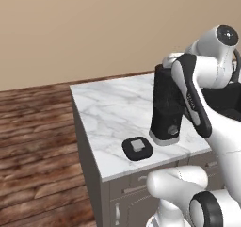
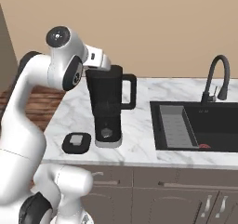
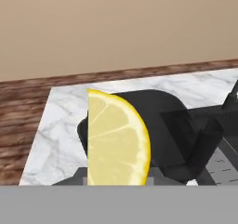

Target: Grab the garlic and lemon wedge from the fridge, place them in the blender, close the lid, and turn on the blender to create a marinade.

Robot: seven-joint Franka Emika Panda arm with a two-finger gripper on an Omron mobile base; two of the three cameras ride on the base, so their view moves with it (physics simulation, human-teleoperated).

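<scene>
Above the open blender [image 2: 108, 108], the lemon wedge [image 3: 116, 141] sits pinched in the closed gripper, its long axis upright in the hand view, flat cut edge left, rind curving right. Dropping it in looks like the step; next, release squarely over the jar. The lid [image 1: 137, 148] waits beside the base.

A black faucet [image 2: 217, 76] overlooks the sink [image 2: 195, 125] (marble counter [image 1: 110, 110]).

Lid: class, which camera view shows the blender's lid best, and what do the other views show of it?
The left base view: the lid lies flat on the counter in front of the blender, its grey centre plain. The right base view shows it lower and flatter, left of the blender. In the hand view the lemon wedge fills the front.
</scene>
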